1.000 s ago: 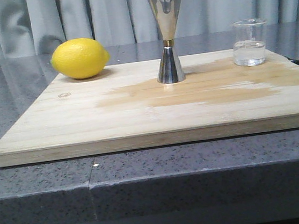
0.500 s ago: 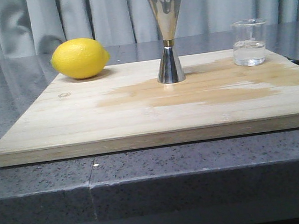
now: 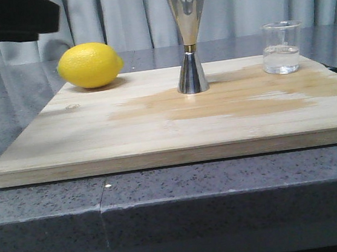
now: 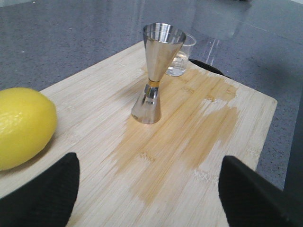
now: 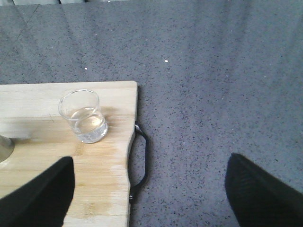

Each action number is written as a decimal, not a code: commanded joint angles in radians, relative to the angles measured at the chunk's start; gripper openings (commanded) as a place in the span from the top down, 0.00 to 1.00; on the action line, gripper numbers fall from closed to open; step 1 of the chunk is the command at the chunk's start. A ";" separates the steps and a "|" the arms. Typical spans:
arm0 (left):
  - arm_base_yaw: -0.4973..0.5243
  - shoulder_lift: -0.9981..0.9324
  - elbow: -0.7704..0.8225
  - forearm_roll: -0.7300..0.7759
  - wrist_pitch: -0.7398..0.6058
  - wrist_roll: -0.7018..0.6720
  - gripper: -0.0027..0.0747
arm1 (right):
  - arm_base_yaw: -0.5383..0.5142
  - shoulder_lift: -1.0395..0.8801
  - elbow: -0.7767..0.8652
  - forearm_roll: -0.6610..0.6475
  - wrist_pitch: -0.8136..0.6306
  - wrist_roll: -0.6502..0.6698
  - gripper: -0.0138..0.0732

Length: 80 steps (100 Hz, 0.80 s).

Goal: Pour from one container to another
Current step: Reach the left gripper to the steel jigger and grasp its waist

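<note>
Small clear glass beaker (image 3: 281,48) sitting at 3 o'clock of tall steel hourglass jigger (image 3: 189,42); both tools (image 4: 149,198) (image 5: 149,196) hovering, spread wide, holding nothing.

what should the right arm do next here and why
Probably bring the right claw down and across toward the glass beaker. The beaker stands upright with liquid in it near the board's right edge, untouched. The claw is open above it, off to the side over the counter. The steel jigger waits upright mid-board, and the left claw seems set to grasp it first.
</note>
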 commanded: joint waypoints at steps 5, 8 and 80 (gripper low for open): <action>-0.078 0.079 -0.050 -0.180 0.048 0.196 0.26 | -0.002 0.001 -0.036 0.004 -0.079 -0.010 0.17; -0.097 0.106 -0.063 -0.195 0.048 0.214 0.26 | -0.002 0.001 -0.036 0.004 -0.079 -0.010 0.17; -0.340 0.585 -0.590 -0.241 0.045 0.223 0.26 | -0.002 0.001 -0.036 0.004 -0.078 -0.010 0.17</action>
